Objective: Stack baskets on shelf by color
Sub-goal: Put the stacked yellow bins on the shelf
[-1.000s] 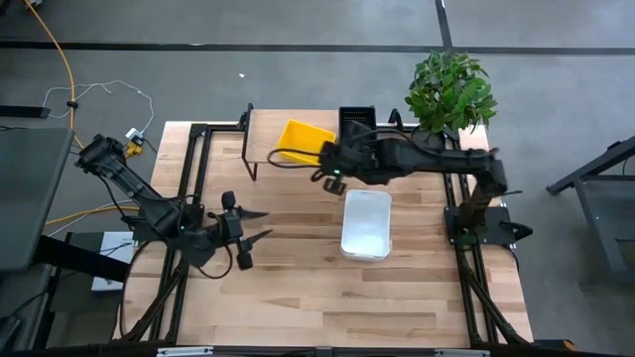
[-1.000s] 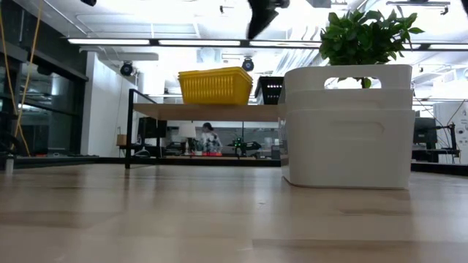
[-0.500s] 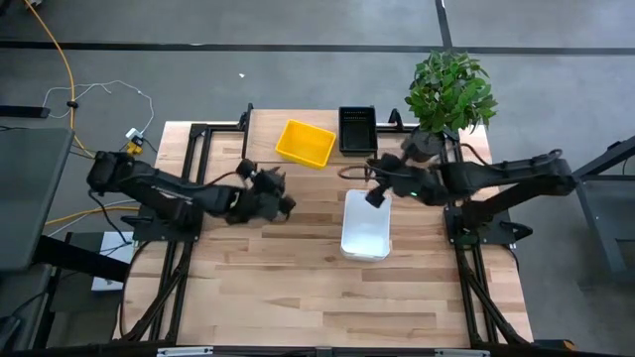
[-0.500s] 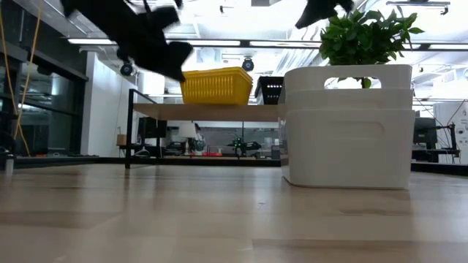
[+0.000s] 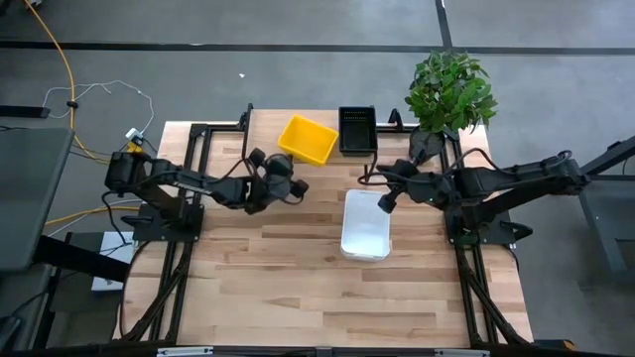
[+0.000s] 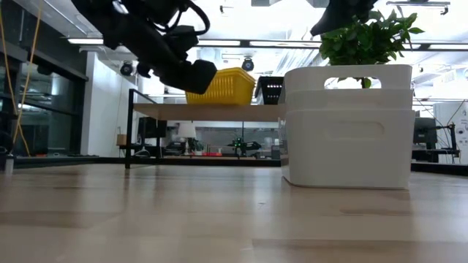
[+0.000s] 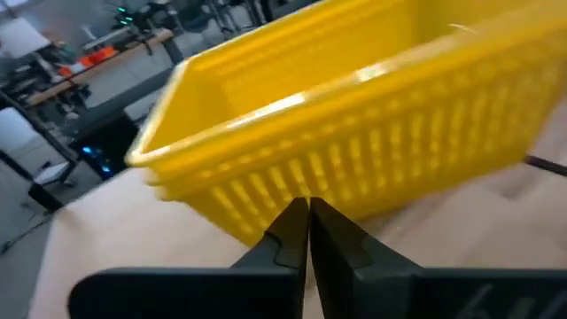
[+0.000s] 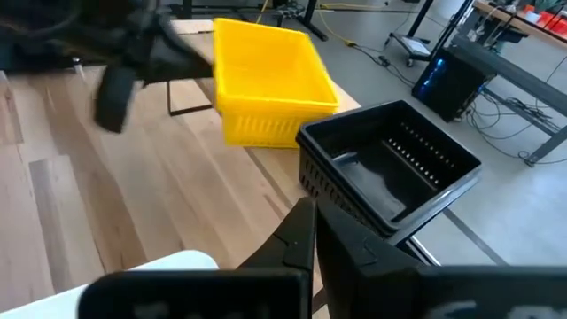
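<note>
A yellow basket [image 5: 306, 139] and a black basket [image 5: 357, 130] stand side by side on the shelf [image 5: 263, 134] at the table's far edge. A white basket [image 5: 366, 222] rests with its bottom on the tabletop, in front of the shelf. My left gripper [image 5: 298, 186] is shut and pushes against the yellow basket's near wall [image 7: 354, 151]. My right gripper [image 5: 382, 201] is also shut. It hangs above the white basket's far right corner, well over its rim [image 6: 347, 67], pointing toward the black basket [image 8: 390, 168].
A potted plant [image 5: 451, 89] stands at the far right corner, beside the black basket. The shelf's thin black legs [image 6: 131, 128] drop to the tabletop. Bare wood lies across the table's near half [image 5: 327, 297].
My left gripper has swung from the table's left side down and toward the far side, to the yellow basket, and has shut. My right gripper has drawn back from the yellow basket on the shelf toward the right, and now hangs over the white basket's far end.
</note>
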You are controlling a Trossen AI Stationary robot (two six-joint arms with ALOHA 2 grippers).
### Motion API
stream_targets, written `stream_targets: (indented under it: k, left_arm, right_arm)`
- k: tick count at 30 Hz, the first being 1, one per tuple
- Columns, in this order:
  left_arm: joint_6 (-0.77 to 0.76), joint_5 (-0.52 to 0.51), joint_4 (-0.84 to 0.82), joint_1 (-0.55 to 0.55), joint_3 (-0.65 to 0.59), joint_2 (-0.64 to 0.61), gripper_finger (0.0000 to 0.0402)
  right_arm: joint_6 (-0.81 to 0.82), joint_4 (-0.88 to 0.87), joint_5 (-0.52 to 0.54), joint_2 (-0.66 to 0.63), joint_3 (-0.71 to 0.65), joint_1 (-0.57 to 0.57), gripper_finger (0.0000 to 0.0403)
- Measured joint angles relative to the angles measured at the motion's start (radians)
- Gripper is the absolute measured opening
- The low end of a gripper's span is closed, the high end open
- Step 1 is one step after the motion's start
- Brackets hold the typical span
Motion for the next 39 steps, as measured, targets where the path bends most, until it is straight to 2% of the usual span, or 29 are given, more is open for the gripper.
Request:
stream_targets:
  k: [8,13,16,19,25,32,39]
  left_arm:
    - [0.131,0.019,0.104,0.125,0.0,0.001,0.0001]
    - [0.186,0.22,0.177,0.234,0.0,0.001,0.0]
    - [0.177,0.323,0.214,0.295,0.0,0.001,0.0]
    - [0.154,0.371,0.226,0.342,0.0,0.001,0.0]
    - [0.149,0.395,0.243,0.414,0.0,0.001,0.0]
    - [0.115,0.516,0.317,0.495,0.0,0.003,0.0]
    - [0.061,0.544,0.305,0.545,0.058,0.081,0.0]
  right_arm:
    - [0.002,0.002,-0.041,0.005,-0.001,0.0,0.0]
    - [0.001,0.026,-0.051,0.005,-0.001,0.0,0.0]
    - [-0.001,0.043,-0.053,0.005,-0.001,0.0,0.0]
    - [-0.005,0.051,-0.054,0.005,-0.001,0.0,0.0]
    - [-0.005,0.052,-0.057,0.005,-0.001,0.0,0.0]
    - [-0.006,0.052,-0.059,0.005,-0.001,0.0,0.0]
    - [-0.006,0.056,-0.069,0.005,-0.001,0.0,0.0]
